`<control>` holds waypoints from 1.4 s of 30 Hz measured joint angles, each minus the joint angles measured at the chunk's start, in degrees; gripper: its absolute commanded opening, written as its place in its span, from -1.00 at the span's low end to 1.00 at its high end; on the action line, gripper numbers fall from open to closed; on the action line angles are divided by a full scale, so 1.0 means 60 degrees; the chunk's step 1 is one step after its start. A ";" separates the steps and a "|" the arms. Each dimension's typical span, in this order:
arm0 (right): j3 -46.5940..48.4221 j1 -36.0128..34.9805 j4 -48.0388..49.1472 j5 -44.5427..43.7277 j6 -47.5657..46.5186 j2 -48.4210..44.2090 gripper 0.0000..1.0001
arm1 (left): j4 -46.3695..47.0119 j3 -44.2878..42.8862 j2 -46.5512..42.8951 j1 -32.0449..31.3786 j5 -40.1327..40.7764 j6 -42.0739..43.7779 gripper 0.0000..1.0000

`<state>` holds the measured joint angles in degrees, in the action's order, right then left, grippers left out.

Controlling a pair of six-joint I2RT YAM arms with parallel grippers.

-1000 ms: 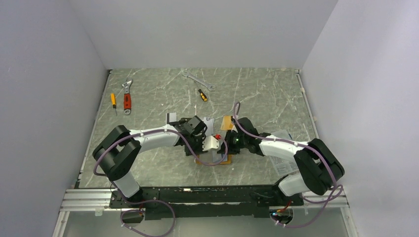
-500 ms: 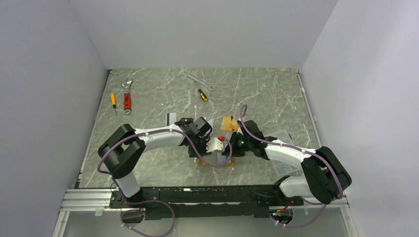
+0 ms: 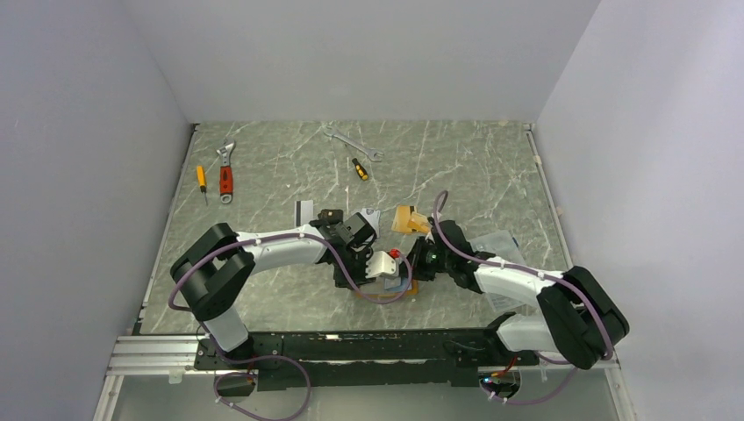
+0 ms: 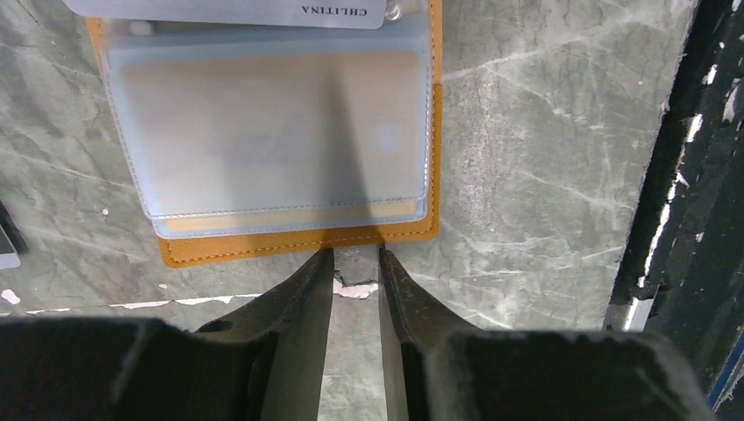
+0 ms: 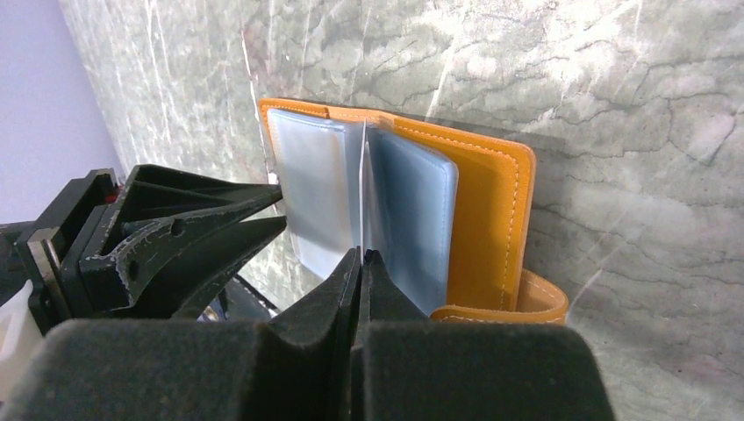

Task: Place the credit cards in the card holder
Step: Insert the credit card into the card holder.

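Centrally, toward the near table edge: card holder [image 4: 298, 242], an orange stitched booklet lying open on the grey marbled table [image 4: 544, 132]. Clear glossy pockets [image 5: 307, 184], one holding an orange-tan card [image 4: 272, 132]. Silver-grey card [image 4: 228, 10], thin, stands edge-on between pockets, pinched in the right gripper [image 5: 360, 259] jaws. Left gripper [image 4: 355, 263] jaws slightly spread, empty, just beside the holder's edge.

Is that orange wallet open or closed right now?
Open. The card holder lies spread on the table, clear pockets showing; the right pincer pinches a silver-grey card upright.
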<state>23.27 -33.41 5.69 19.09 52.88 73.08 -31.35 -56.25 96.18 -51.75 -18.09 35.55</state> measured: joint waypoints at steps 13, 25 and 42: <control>-0.0860 0.0000 0.1373 -0.0244 0.0852 -0.0484 -1.00 | 0.0080 0.0015 0.0033 -0.0076 0.0157 -0.0080 -0.43; -0.1388 -0.0073 0.2874 0.0015 0.1381 0.0069 -1.00 | 0.0102 0.0007 0.0051 -0.0124 0.0255 -0.0106 -0.47; -0.1628 -0.0237 0.3333 0.0157 0.1548 0.0321 -1.00 | 0.0109 -0.0004 0.0051 -0.0197 0.0390 -0.0106 -0.52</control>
<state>13.50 -34.83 25.69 20.03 62.17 75.00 -30.70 -56.27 96.49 -52.93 -15.75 34.92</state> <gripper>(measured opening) 0.009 0.246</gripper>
